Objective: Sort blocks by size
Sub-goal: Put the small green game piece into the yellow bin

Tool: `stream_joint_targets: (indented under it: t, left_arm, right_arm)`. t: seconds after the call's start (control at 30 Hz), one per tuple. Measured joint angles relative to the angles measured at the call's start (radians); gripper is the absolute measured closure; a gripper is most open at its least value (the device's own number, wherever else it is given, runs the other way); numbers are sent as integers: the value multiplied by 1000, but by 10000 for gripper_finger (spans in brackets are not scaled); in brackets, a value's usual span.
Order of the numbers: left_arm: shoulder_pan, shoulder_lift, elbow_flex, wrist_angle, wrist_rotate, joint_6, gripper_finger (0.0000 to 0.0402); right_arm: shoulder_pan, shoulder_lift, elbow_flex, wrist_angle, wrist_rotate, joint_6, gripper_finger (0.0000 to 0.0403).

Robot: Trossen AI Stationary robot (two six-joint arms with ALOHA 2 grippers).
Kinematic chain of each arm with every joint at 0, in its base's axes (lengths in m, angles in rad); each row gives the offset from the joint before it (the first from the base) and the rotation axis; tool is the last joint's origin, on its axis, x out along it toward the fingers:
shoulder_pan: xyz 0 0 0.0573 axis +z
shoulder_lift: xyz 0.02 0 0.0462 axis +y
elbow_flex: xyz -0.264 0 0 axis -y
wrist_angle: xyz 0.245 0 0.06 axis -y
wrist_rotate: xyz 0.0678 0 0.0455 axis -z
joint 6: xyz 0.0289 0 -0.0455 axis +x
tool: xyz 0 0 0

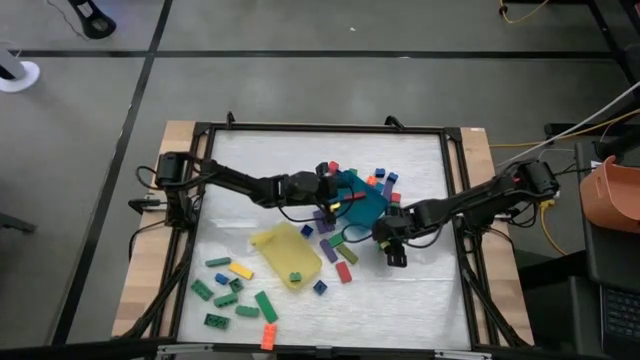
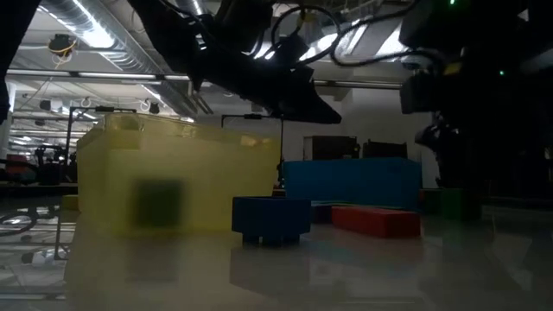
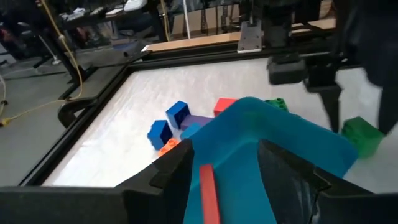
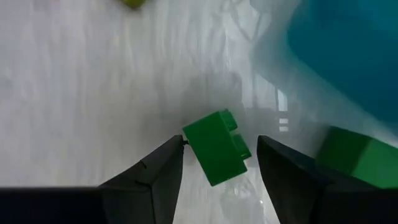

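High view: the white-topped desk [image 1: 420, 290] carries both dark arms, which reach toward its middle. Just below and left of the left gripper [image 1: 340, 197] in this view sits the yellow tray [image 1: 285, 255], tilted, with a small green block [image 1: 295, 277] inside it. The teal-blue tray [image 1: 360, 200] lies directly under and ahead of the left fingers [image 3: 171, 171], between the two grippers; the left wrist view shows those fingers spread, straddling the tray's near wall with a red bar [image 3: 209, 193] between them, though whether they actually press on it I cannot tell.

The right gripper [image 1: 392, 247] hangs low over the desk just beside the teal-blue tray. In the right wrist view its fingers [image 4: 155, 171] are spread, with a green block [image 4: 216, 147] lying on the desk between them; the fingertips do not visibly touch it. A second green brick [image 4: 360, 163] sits close off one fingertip, against the teal-blue tray's edge.

Loose blocks are scattered around the teal-blue tray: blue cubes [image 3: 177, 114], a purple piece [image 3: 198, 122], and a red brick [image 3: 224, 106] beyond the left fingers, and a red bar [image 1: 344, 272] with a blue cube [image 1: 320, 287] near the yellow tray. Toward the desk's lower left corner in the high view lies a cluster of longer green bars [image 1: 265, 305], a yellow bar [image 1: 241, 270], and an orange piece [image 1: 268, 335].
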Motion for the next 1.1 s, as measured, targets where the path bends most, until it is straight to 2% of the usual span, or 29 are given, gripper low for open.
stream_joint_targets:
  t: [0.17, 0.37, 0.57, 0.73, 0.87, 1.1]
  left_arm:
    - [-15, -69, 0, -104, -1, 20, 234]
    - [-32, -229, 0, -390, -1, -44, 234]
    - [-49, -382, 0, -686, -1, -148, 234]
    - [-65, -467, 0, -832, -1, -233, 234]
    - [-81, -490, 0, -915, -1, -247, 234]
    - [-98, -489, 0, -972, -1, -249, 234]
  right_arm:
    - [0, 53, 0, 10, 0, -5, 223]
    - [-3, 62, 5, 48, 2, -5, 313]
    - [-3, 63, 70, 48, -5, -18, 314]
    - [-2, 63, 152, 47, -105, -93, 309]
    - [-2, 62, 202, 72, -93, -203, 290]
    - [-2, 63, 211, 340, -33, -470, 310]
